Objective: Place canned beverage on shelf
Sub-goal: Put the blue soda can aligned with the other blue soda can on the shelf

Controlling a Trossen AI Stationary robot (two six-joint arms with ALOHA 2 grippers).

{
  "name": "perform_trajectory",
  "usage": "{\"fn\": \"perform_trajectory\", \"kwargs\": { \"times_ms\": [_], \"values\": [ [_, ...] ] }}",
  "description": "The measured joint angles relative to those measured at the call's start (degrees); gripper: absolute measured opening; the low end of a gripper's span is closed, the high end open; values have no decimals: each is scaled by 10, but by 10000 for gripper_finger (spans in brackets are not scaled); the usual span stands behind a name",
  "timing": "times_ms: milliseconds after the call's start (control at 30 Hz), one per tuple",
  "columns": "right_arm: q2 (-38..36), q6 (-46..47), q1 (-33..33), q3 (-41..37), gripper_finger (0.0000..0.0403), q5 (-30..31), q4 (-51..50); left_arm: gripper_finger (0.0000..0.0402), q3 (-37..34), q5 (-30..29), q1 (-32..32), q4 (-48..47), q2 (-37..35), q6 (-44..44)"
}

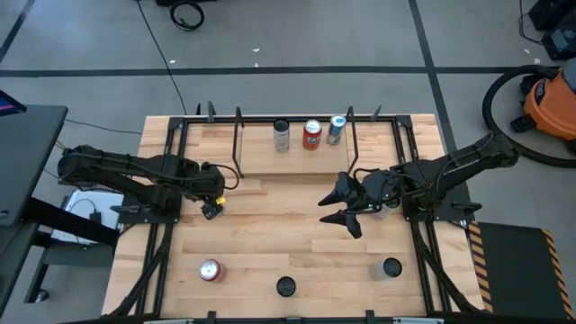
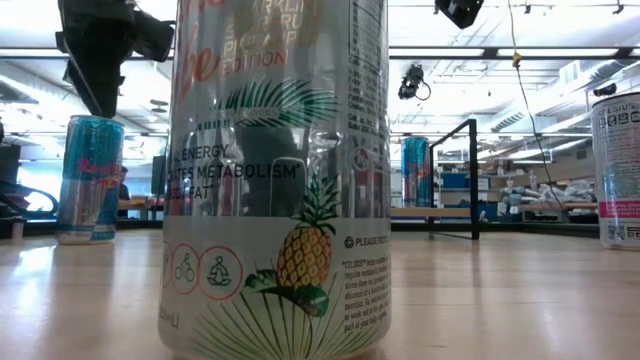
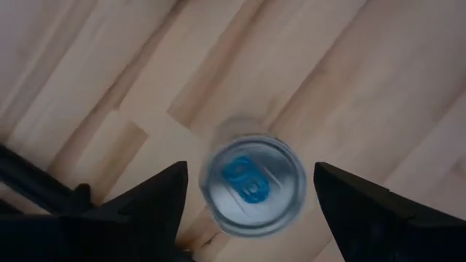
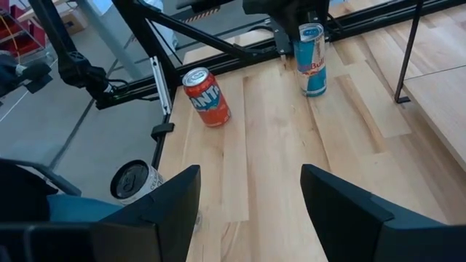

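Along the top centre of the high view, the shelf (image 1: pixel 261 162) holds three cans (image 1: pixel 310 133) in a row. Left of centre, the left gripper (image 1: pixel 212 205) hangs over a blue-tabbed can (image 3: pixel 251 185), fingers spread either side without touching. Right of centre, the right gripper (image 1: pixel 340 206) hovers spread, empty.
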Motion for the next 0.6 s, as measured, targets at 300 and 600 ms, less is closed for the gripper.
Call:
{"fn": "perform_trajectory", "kwargs": {
  "times_ms": [300, 600],
  "values": [
    [0, 0, 0, 0, 247, 0, 0, 300, 0, 6, -11, 0, 0, -4],
    [0, 0, 0, 0, 247, 0, 0, 300, 0, 6, -11, -1, 2, -11]
  ]
}}
